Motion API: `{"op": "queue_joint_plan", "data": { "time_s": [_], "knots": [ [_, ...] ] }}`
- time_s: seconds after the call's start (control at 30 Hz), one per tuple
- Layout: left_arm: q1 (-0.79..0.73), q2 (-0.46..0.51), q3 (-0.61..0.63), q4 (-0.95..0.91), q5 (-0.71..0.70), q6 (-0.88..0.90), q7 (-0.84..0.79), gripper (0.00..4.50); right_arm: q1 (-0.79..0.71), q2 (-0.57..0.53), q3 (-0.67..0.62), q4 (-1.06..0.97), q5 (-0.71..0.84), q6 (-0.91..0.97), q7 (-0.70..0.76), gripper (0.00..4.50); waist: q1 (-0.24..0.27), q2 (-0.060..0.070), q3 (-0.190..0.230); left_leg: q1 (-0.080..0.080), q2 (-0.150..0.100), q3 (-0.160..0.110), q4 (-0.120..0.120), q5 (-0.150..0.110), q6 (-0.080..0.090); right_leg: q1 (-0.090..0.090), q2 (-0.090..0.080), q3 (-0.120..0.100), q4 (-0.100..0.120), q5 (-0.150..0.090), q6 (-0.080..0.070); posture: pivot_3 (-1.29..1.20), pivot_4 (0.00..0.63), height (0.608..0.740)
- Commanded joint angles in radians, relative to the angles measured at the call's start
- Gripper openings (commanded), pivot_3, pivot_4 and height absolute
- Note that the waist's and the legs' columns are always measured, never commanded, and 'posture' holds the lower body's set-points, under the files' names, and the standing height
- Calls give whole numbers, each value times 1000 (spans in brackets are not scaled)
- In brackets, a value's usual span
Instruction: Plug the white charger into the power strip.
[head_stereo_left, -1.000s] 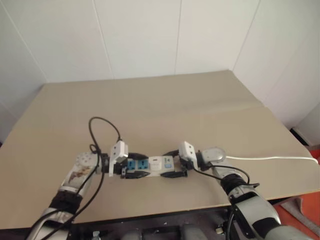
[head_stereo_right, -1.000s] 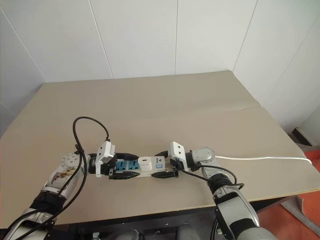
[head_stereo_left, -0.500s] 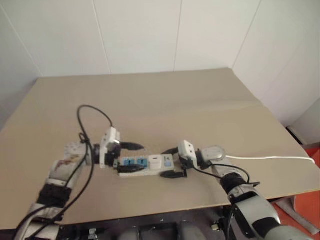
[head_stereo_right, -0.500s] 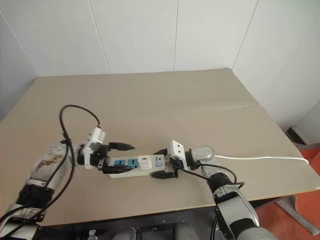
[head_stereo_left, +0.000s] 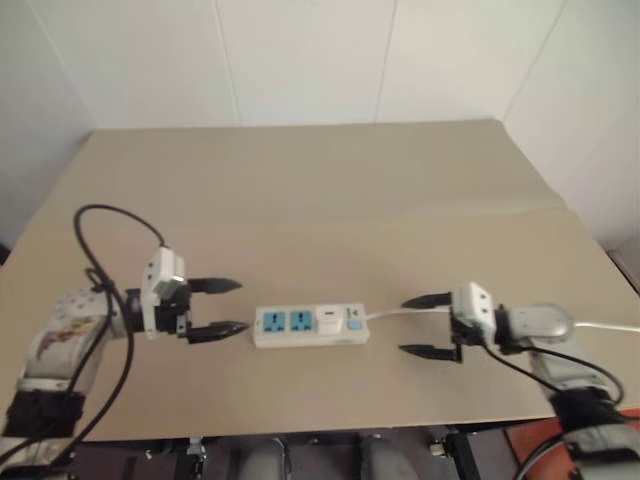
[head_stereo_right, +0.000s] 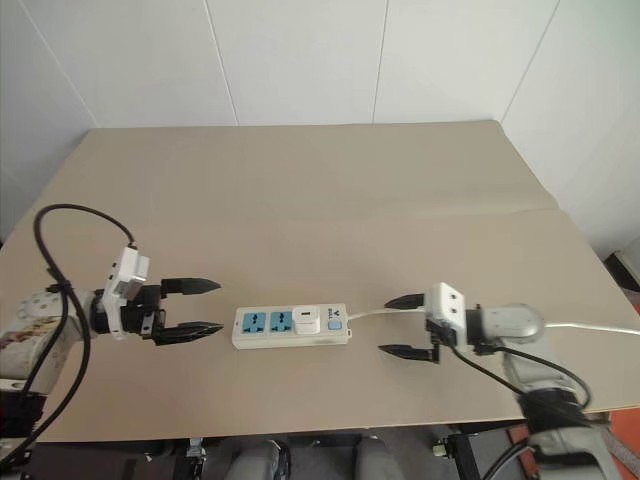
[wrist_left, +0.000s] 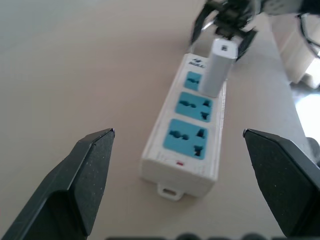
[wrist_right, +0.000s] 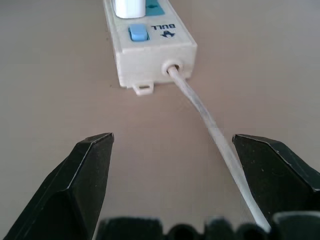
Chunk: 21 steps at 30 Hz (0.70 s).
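Charger stands plugged in the strip: light, stiff, slick; pinch its flat sides. Left claw at nine o'clock and right claw at three gape empty.

I see the small white boxy plastic charger standing plugged into the long white plastic power strip, beside 2 free blue sockets.

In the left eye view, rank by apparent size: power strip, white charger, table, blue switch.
1. table
2. power strip
3. white charger
4. blue switch, which looks clearly smaller than the charger.
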<state>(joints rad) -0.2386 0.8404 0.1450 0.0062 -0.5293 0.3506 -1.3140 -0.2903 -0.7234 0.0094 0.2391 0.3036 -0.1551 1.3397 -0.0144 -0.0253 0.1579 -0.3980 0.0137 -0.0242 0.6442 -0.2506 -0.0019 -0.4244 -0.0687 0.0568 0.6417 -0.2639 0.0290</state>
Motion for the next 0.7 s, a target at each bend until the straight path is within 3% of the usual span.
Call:
{"op": "queue_joint_plan", "data": {
  "time_s": [0.03, 0.27, 0.7],
  "knots": [
    [43, 28, 76, -45, 6, -7, 53, 4500, 58, -75, -111, -124, 73, 92, -37, 4475, -3, 0, 4, 0, 0, 0, 0, 0, 0, 0, 0, 0, 0, 0, 0, 0, 150, 740],
    [206, 42, 202, -184, -14, 47, 150, 4500, 202, -193, -310, -258, 150, 242, -116, 4475, 0, 0, 7, 2, 0, 0, 1, 0, 0, 3, 1, 0, 0, 0, 0, 0, 150, 740],
    [239, 27, 191, -273, -32, 110, 243, 4500, 285, -200, -366, -343, 155, 301, -168, 4475, -1, 0, 7, 3, 1, 1, 11, 0, 0, 5, 7, 2, 4, 2, 2, 0, 150, 740]
  ]
}}
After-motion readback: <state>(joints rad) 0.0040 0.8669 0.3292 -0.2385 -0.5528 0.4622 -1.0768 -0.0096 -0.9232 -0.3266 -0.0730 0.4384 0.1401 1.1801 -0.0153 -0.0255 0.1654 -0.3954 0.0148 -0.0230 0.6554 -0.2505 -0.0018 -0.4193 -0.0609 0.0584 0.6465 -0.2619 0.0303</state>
